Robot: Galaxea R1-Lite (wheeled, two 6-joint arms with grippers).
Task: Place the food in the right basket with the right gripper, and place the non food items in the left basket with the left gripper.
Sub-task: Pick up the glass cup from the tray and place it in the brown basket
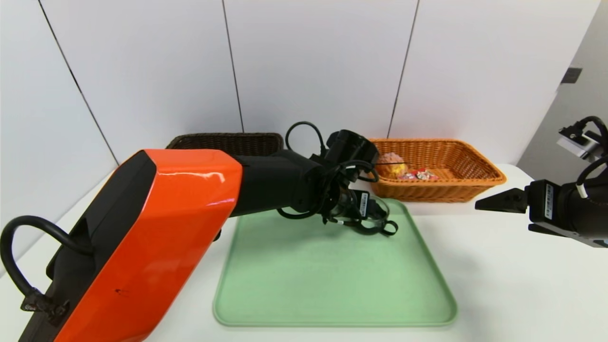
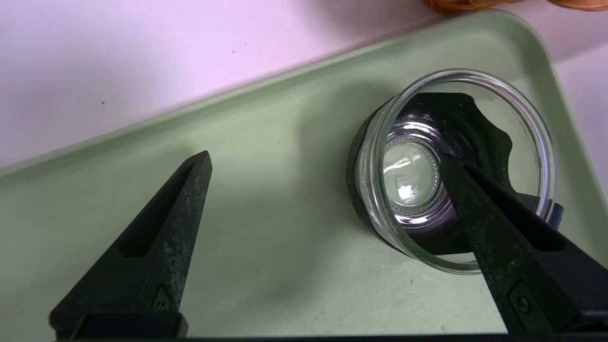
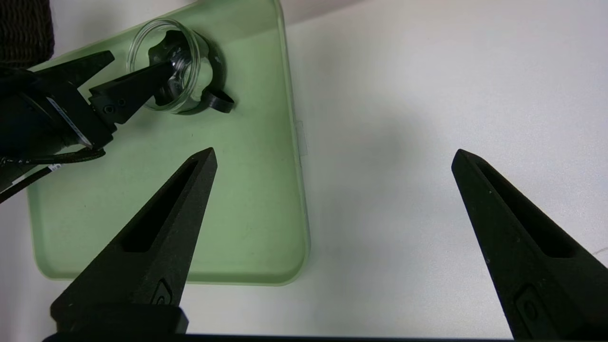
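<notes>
Left end effector (image 2: 327, 161), spread wide, straddles the wall of the upright glass cup (image 2: 451, 166) at the green tray's (image 1: 332, 285) far right corner, one finger inside; its arm hides much of the left basket (image 1: 228, 142). Cup's handle (image 3: 219, 100) points toward the right basket (image 1: 441, 190), holding bun (image 1: 392, 164) and carton (image 1: 420, 175), print illegible. Right end effector (image 3: 332, 161), released, hovers over the bench (image 1: 513, 285).

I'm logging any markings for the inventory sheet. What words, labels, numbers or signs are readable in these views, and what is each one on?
No text can be read.
White barcode label on the right end effector: bars only, too small.
White label on the left end effector: too small.
Red printed drink carton in the orange wicker basket: print too blurred.
Embossed mark in the clear glass cup's base: illegible.
</notes>
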